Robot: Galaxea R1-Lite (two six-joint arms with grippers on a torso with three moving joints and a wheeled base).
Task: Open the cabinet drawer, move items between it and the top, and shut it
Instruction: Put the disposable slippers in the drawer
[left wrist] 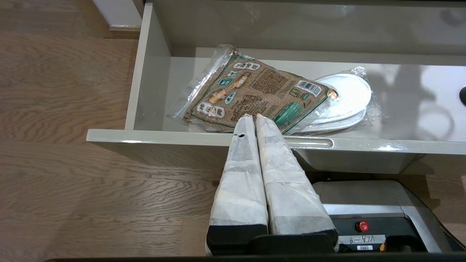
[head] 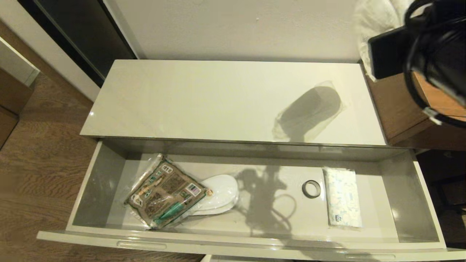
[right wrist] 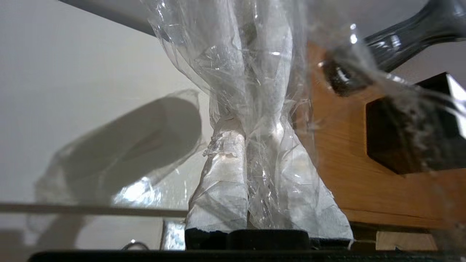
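Observation:
The cabinet drawer (head: 233,242) stands pulled open below the off-white top (head: 204,98). Inside at its left lies the brown-and-green packet (head: 165,191) (left wrist: 251,92), partly on a wrapped white slipper pair (head: 222,193) (left wrist: 346,94). The black tape roll (head: 311,189) lies right of centre. My right gripper (right wrist: 255,127) is shut on the clear wrap of a second slipper pair (right wrist: 251,54), held up in the air over the top's right end, where its shadow (head: 309,111) falls. My left gripper (left wrist: 255,117) is shut and empty, low in front of the drawer's front edge.
A white-and-blue patterned pack (head: 343,202) lies at the drawer's right end beside the tape roll. The brown wooden side unit (head: 397,105) (right wrist: 338,153) stands right of the cabinet, close to the held slippers. Wood floor (head: 43,153) lies to the left.

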